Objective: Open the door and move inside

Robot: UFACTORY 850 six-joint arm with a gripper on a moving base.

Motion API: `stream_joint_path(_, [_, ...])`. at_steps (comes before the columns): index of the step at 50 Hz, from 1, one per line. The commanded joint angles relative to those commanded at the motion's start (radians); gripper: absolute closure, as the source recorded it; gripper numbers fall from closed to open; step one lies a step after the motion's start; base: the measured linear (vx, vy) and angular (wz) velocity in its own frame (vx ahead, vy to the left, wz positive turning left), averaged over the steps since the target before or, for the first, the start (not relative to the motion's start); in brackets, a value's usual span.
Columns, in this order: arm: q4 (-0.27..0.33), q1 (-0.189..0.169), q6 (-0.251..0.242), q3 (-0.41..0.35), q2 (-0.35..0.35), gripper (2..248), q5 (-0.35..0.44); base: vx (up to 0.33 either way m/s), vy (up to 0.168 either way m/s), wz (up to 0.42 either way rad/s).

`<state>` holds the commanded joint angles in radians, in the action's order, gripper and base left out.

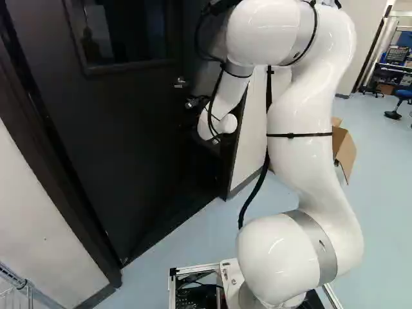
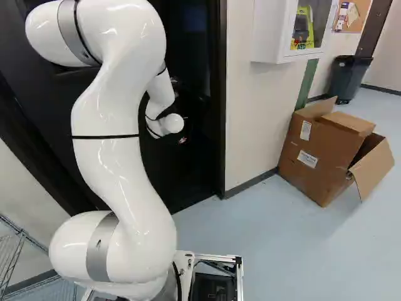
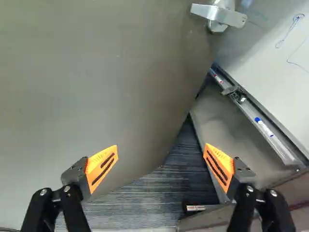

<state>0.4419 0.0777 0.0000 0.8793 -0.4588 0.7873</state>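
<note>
And the dark, windowed door (image 1: 129,135) is standing upright, partly open, at the left base view's left, its silver lever (image 3: 219,14) gleaming!

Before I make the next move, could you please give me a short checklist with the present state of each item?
1. Door ajar: ok, a whiteboard shows past its edge.
2. Opening wide enough for the base: cannot tell.
3. Gripper open and empty: ok.
4. Gripper off the lever handle: ok, they are apart.
5. Cardboard box out of the doorway: ok, beside the wall.
6. Base inside: not ok, outside the doorway.
</note>
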Motion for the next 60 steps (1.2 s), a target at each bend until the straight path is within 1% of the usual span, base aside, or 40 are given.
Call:
stream_joint_path(24, [-0.143,-0.025,0.000,-0.143,0.112,3,-0.042,0.000,0.000,0.000])
stream_joint_path(52, [-0.314,-0.060,0.000,-0.297,0.240,3,-0.053,0.000,0.000,0.000])
stream_joint_path(60, [-0.338,-0.068,0.000,-0.340,0.277,3,-0.053,0.000,0.000,0.000])
